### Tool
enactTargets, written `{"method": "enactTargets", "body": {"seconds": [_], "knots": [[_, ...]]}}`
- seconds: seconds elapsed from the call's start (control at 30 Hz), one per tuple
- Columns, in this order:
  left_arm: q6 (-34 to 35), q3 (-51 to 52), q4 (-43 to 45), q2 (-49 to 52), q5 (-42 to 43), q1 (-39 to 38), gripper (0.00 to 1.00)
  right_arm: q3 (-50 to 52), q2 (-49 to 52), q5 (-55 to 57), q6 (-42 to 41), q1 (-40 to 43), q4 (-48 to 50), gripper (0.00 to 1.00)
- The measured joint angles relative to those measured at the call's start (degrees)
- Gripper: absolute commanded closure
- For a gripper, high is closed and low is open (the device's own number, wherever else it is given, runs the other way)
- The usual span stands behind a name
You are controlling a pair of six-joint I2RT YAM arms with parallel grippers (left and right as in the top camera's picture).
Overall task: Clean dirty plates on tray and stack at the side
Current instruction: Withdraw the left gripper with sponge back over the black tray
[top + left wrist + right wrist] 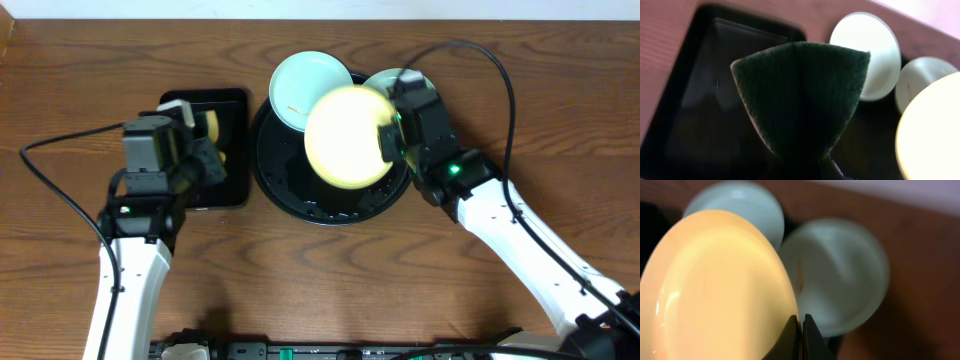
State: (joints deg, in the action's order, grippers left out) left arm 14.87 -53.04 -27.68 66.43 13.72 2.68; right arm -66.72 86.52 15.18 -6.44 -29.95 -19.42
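**Above the round tray: yellow plate carried off to be set down**

Overhead view. The right gripper point(385, 140), jaws pinched tight on the rim, holds the yellow plate point(345, 135) tilted and clear of the round tray point(275, 175). The left gripper point(205, 148) is clamped on a green-faced scouring pad point(800, 100). It hangs over the rectangular tray point(232, 185) at the round tray's 9 o'clock, well apart from the plate.

Two more plates wait. The first mint plate point(305, 85) leans on the tray rim at 12 o'clock. The second mint plate point(385, 78) sits at about 1 o'clock and bears an orange-brown smear point(800, 277), visible from the right wrist.

The step in hand, as judged, is carrying the plate away from the pad to set it down. To do it well, the plate should come to rest before the jaws open. The way down should be smooth, since a rim pinch resists little twisting. Whether the yellow plate carries any soil cannot be told through the glare.
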Motion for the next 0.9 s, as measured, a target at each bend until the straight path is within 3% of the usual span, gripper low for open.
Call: {"method": "enactTargets", "body": {"seconds": [0.27,0.4,0.67,0.9], "knots": [[-0.09,0.00,-5.31,6.54,6.19,3.54,0.92,-4.76,-0.37,22.23,26.38,-10.80,10.43,0.99],[-0.35,0.00,-5.33,8.81,7.17,3.54,0.92,-4.76,-0.35,28.41,35.60,-15.82,11.96,0.99],[-0.61,0.00,-5.33,10.29,7.43,3.54,0.92,-4.76,2.47,37.40,44.30,-18.08,16.31,0.99],[-0.76,0.00,-5.38,10.29,7.43,3.54,0.92,-4.76,5.16,40.94,44.87,-18.08,18.58,0.99]]}}
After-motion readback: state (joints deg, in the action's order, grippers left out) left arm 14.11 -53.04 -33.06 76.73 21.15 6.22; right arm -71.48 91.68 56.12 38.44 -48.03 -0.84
